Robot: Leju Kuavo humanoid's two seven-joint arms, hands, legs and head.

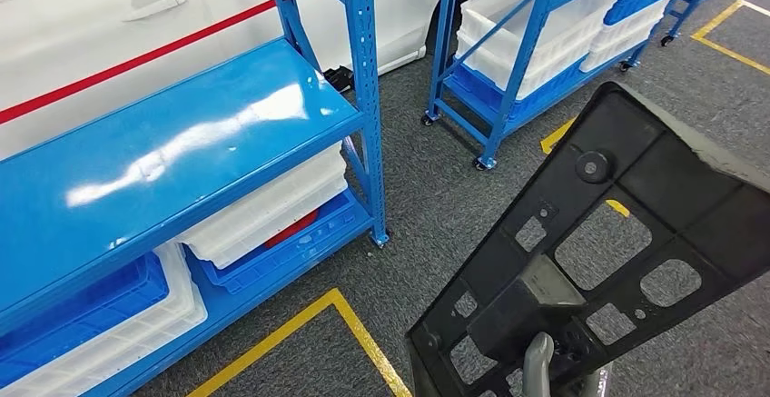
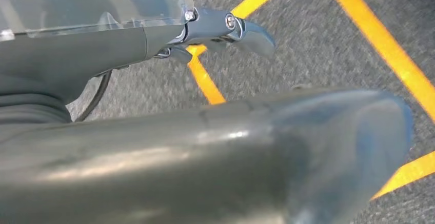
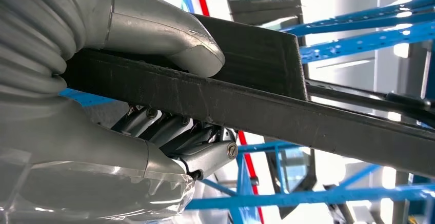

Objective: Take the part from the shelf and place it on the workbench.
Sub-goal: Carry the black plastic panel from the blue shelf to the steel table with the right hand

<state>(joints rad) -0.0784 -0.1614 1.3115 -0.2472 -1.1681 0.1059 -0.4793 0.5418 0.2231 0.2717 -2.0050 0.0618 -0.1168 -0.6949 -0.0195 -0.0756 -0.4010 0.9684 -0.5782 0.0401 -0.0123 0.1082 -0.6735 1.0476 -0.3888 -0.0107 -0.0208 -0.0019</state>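
Observation:
The part (image 1: pixel 654 170) is a flat black plastic panel with several cut-out openings. It fills the lower right of the head view, tilted over the grey floor. My right hand (image 1: pixel 538 365) grips its lower edge. In the right wrist view the thumb (image 3: pixel 169 39) presses on one face of the part (image 3: pixel 267 106) and the darker fingers (image 3: pixel 169 131) clamp the other face. The blue shelf (image 1: pixel 182 143) stands to the left, its top board bare and glossy. My left hand (image 2: pixel 205 147) hangs over the floor, holding nothing, with its fingers (image 2: pixel 246 32) apart from the thumb.
White and blue crates (image 1: pixel 263 211) sit on the shelf's lower level. A second blue rack on wheels (image 1: pixel 536 24) holds white crates at the back. A white car with a red stripe (image 1: pixel 136 24) stands behind the shelf. Yellow lines (image 1: pixel 345 324) mark the grey carpet.

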